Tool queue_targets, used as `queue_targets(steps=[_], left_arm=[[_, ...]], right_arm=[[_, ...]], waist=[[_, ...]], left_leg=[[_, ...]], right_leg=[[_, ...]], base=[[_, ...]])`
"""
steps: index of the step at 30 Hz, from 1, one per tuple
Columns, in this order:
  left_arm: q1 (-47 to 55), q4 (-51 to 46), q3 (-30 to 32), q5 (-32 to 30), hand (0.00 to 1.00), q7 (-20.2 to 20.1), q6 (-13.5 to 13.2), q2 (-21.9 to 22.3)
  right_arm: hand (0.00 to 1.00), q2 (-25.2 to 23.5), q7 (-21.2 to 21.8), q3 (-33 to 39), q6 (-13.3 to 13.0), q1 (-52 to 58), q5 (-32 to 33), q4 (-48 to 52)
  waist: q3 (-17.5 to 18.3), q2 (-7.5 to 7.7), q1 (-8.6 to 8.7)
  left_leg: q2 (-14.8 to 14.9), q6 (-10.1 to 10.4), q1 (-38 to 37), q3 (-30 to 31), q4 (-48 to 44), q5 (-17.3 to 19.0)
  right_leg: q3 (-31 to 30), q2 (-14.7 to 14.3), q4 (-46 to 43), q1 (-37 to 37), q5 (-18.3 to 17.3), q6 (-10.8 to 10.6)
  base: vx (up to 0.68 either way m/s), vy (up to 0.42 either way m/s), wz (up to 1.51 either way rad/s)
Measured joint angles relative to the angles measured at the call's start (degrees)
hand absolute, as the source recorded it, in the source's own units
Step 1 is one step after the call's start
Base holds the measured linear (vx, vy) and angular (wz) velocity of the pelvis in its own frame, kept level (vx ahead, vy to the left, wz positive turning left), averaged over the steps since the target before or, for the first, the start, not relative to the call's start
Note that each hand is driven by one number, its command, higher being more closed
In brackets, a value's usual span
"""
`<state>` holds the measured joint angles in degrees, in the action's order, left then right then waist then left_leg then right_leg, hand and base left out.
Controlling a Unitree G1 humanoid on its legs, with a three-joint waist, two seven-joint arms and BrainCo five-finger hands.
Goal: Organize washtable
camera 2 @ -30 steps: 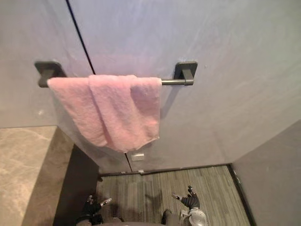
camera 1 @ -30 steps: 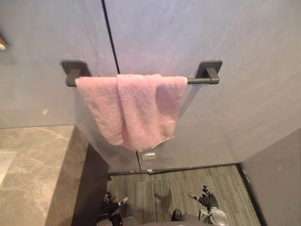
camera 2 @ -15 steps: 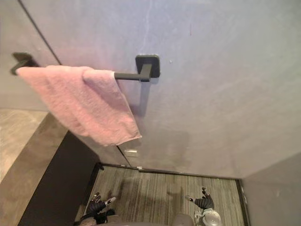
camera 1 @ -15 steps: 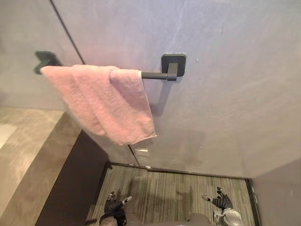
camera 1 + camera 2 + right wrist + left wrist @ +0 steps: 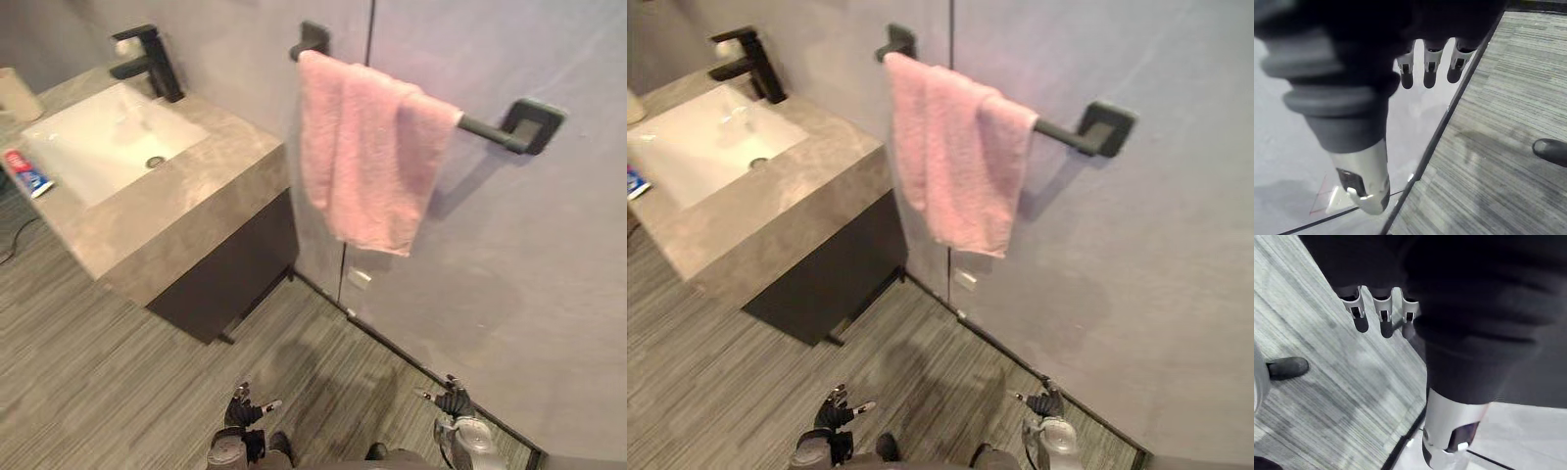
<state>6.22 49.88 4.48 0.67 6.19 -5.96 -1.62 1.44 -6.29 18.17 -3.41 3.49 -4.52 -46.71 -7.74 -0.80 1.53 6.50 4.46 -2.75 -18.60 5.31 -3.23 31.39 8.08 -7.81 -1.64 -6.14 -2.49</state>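
Floor, washtable seemingly well beyond left robot hand

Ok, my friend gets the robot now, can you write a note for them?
Left hand: open, empty, low over the floor.
Right hand: open, empty, low near the wall.
Pink towel hangs over the black rail; that looks done.
On the washtable, a red and blue tube lies beside the sink.
Probably left: tidy the tube.
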Motion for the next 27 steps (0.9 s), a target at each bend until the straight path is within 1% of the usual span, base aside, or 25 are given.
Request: queue_targets(steps=[2,5,13,17,20,27], left_arm=[[1.39,0.61,0.09,-0.48,0.0,-0.01,0.55,-1.18],[1.9,2.1,0.24,-1.36,0.0,0.0,0.6,-1.49],[1.56,4.02,1.5,-1.53,0.0,-0.01,0.56,-1.35],[1.54,4.28,2.93,-1.53,0.0,0.04,0.55,-1.27],[1.45,4.29,3.04,-1.52,0.0,0.07,0.45,-1.28],[1.45,4.47,4.75,-1.47,0.0,0.11,0.39,-1.34]], right_arm=[[0.0,-0.89,0.0,-0.14,0.02,0.23,-0.01,-0.99],[0.0,-0.97,-0.02,-0.23,0.23,0.5,-0.01,-1.86],[0.0,-0.95,-0.1,-1.17,0.32,0.91,-0.13,-2.74],[0.0,-1.02,-0.1,-1.18,0.64,0.88,-0.31,-4.12],[0.0,-1.02,-0.1,-1.17,0.64,0.85,-0.32,-4.2],[0.0,-1.0,-0.2,-1.25,0.68,0.09,-0.44,-6.01]], waist=[[0.04,-0.23,-0.18],[-0.07,-0.53,-0.28],[-0.13,-0.54,-0.15],[-0.14,-0.42,-0.28],[-0.14,-0.29,-0.74],[-0.33,0.6,-0.97]], left_leg=[[-0.94,-0.52,-0.11,1.0,0.09,-0.45],[-1.19,-1.2,-0.45,1.23,0.58,-1.04],[-1.15,-1.41,-1.01,1.14,0.66,-1.38],[-1.31,-1.43,-1.02,1.38,0.66,-1.39],[-1.38,-1.67,-1.06,1.55,0.66,-1.57],[-1.48,-1.67,-1.34,2.87,0.7,-1.57]], right_leg=[[-0.07,-0.08,0.53,-0.48,0.89,-0.27],[-0.22,-0.08,1.0,-0.96,1.65,-0.21],[-1.57,-0.28,1.01,-1.09,1.5,0.02],[-1.68,-0.24,1.0,-1.12,1.61,0.08],[-1.56,-0.29,1.0,-1.29,2.15,-0.09],[-1.0,-0.38,1.15,-2.25,2.1,0.01]], base=[[-0.15,0.062,0.07],[-0.12,0.029,0.02],[-0.07,0.012,-0.04],[0.02,0.005,0.01],[0.06,-0.001,0.03],[0.05,-0.003,0.09]])
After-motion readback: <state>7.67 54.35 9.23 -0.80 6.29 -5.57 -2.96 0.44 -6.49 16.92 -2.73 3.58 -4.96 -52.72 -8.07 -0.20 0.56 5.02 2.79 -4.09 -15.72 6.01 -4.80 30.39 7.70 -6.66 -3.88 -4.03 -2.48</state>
